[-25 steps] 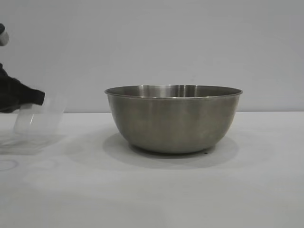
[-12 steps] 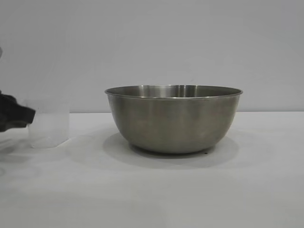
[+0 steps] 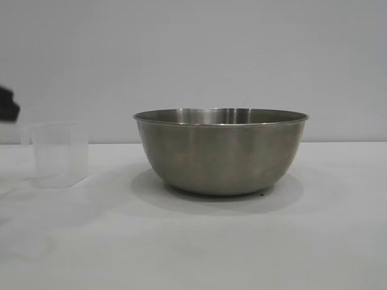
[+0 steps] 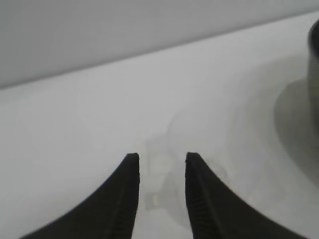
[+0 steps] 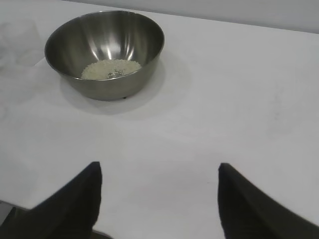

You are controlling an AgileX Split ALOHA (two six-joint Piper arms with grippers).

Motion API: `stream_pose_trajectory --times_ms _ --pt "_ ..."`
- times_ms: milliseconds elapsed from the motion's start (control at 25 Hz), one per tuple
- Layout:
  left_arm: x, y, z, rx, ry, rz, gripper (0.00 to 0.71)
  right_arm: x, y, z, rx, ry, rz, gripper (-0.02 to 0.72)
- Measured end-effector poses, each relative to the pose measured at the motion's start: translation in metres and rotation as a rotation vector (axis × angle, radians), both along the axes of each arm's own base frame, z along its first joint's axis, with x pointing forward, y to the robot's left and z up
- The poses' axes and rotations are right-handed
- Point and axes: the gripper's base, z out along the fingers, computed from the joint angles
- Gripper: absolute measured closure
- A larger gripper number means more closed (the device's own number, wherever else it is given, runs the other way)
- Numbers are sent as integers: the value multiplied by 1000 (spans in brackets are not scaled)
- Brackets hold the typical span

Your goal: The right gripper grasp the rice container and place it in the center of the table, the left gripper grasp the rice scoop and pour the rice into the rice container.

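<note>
The rice container (image 3: 221, 151) stood upright near the middle of the tabletop (image 3: 193, 241), its rolled rim level and its base flat on the white surface. Seen from the right wrist camera, the rice (image 5: 110, 68) lay as a shallow pale patch across the bottom of the bowl, covering only part of the steel floor.

The rice scoop (image 3: 59, 154) stood upright on its base toward the left edge of the tabletop, well apart from the rice container, with its mouth upward. It looked empty, though its frosted walls made that hard to be sure of.

The left tool (image 4: 160, 162) was free of the scoop: its two pointed fingers stood a narrow gap apart with nothing between them, and in the left wrist view the scoop showed only as a faint blurred shape on the surface beyond the tips. In the exterior view just a small dark part of that tool appeared at the left border, above and beside the scoop, not touching it.

The right tool (image 5: 159, 172) hovered over bare tabletop on the near side of the rice container, well apart from it, its fingers spread wide and holding nothing.
</note>
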Motion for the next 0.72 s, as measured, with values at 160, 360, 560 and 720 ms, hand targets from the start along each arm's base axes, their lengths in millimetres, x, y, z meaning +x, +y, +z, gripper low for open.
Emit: stream_pose_trajectory --times_ms 160,360,560,720 --pt "-14 2 40 -55 -115 -3 532 0 0 0 0 0 0 281" --pt "-32 5 61 -33 -84 -4 532 0 0 0 0 0 0 281" --pt "-48 9 74 -18 -62 7 532 0 0 0 0 0 0 281" --pt "-63 13 85 5 -49 10 532 0 0 0 0 0 0 281"
